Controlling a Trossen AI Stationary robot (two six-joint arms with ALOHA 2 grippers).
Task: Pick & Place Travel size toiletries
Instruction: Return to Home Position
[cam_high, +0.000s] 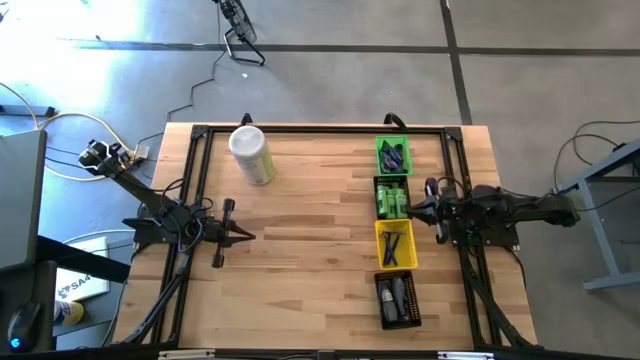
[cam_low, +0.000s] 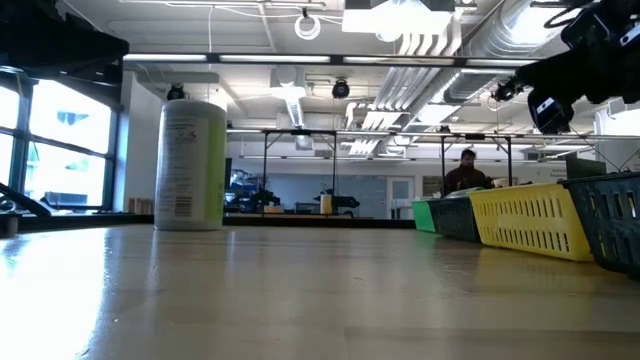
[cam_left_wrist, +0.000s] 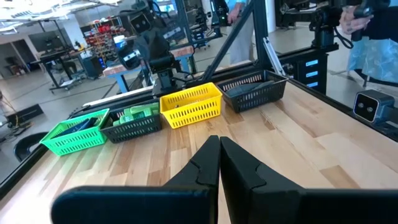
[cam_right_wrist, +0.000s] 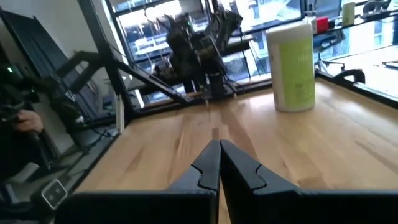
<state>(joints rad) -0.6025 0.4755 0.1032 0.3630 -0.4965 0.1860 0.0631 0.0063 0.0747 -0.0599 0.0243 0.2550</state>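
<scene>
green bottles (cam_high: 391, 201), blue tubes (cam_high: 393, 155), dark sticks (cam_high: 392, 246) and grey tubes (cam_high: 398, 296) lie sorted in four bins (cam_high: 378, 245).

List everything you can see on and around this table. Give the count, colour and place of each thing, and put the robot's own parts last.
table: one, light wood, beneath both arms
canister: one, pale green with white lid, upright on the left arm's side
green bin: one, top of the bin row in the high view
blue tubes: several, in the green bin
upper black bin: one, second in the row
green bottles: several, bright green, in the upper black bin
yellow bin: one, third in the row
dark sticks: a few, in the yellow bin
lower black bin: one, last in the row
dark tubes: several, in the lower black bin
person: one, in the room behind
left gripper: shut, over the table's left side
right gripper: shut, beside the upper black bin
</scene>
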